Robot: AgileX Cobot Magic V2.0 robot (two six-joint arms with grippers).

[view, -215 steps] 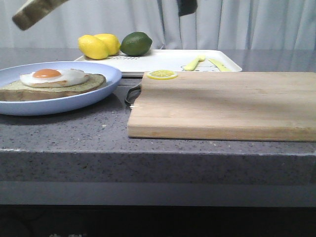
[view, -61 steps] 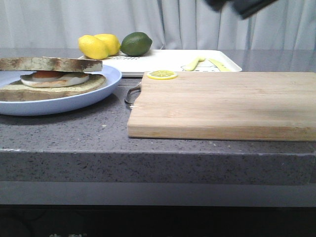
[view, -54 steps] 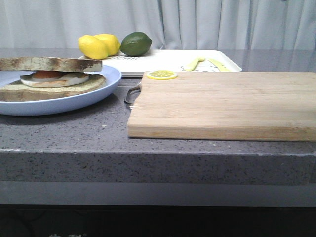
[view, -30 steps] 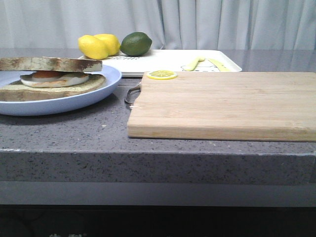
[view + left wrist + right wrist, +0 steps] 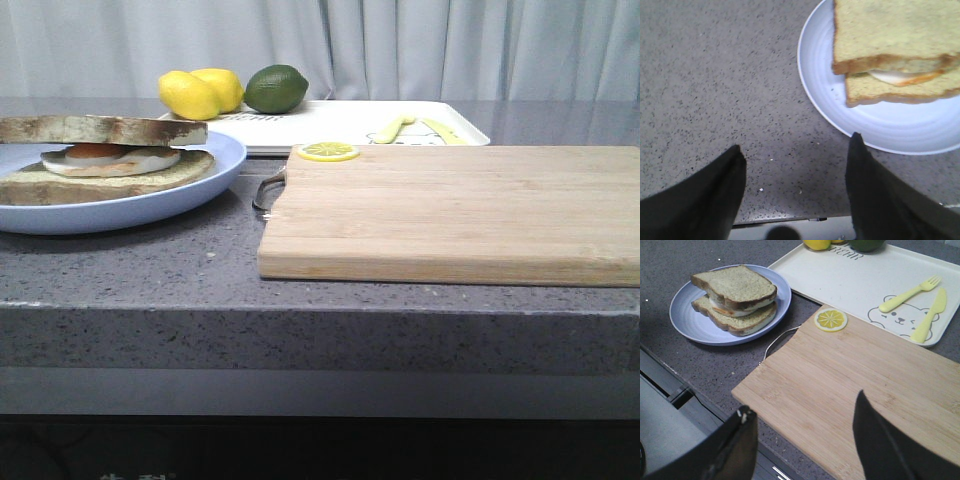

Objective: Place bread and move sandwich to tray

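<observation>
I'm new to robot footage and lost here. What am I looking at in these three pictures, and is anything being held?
It is a two-armed robot at a grey table. One picture looks forward over the table; the other two come from cameras on each wrist, so the dark prongs at their lower edges are the open, empty left gripper and right gripper.

On the table: a blue plate holding the sandwich, with the bread lying on top of the egg; a wooden board with a lemon-slice decoration; and behind it a white tray printed with a bear's face, carrying yellow cutlery, two lemons and a lime. Nothing is held.
</observation>
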